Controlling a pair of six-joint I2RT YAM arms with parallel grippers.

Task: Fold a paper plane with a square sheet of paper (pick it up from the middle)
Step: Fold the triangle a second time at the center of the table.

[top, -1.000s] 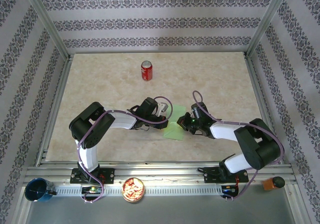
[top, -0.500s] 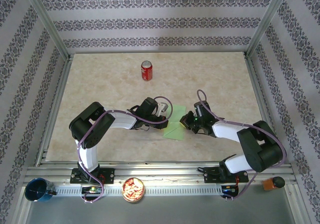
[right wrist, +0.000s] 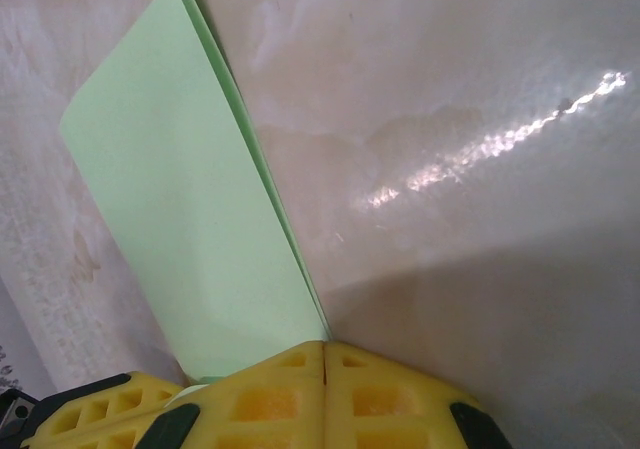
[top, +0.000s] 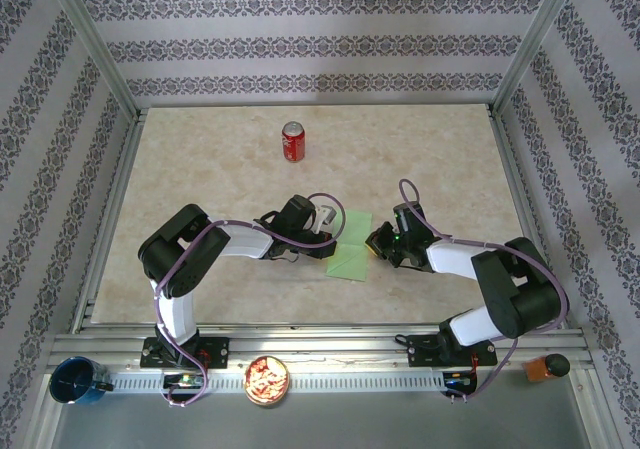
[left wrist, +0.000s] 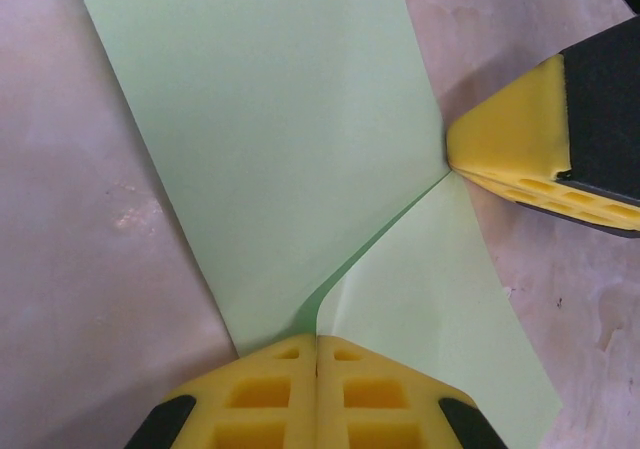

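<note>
Nearest you, on the rail (top: 330, 379) at the near edge, a blue cup (top: 78, 381) and a bowl (top: 267, 380) sit well apart from the work and play no part in it. Further in, near the middle of the table (top: 200, 169), the green paper (top: 350, 259) lies flat and partly folded, with a gripper at each side.

Your left gripper (left wrist: 318, 341) has its jaws pressed together. Its tips rest on the sheet's edge, right where a crease runs out, and I judge it is pinning the paper so it cannot slide. Your right gripper (right wrist: 326, 347) is closed just as tight and touches the opposite edge at the other end of that crease, probably to flatten the fold. Whether either one pinches paper between its tips, I cannot tell.

Beyond them a red can (top: 292, 141) stands upright, far from the fold.
</note>
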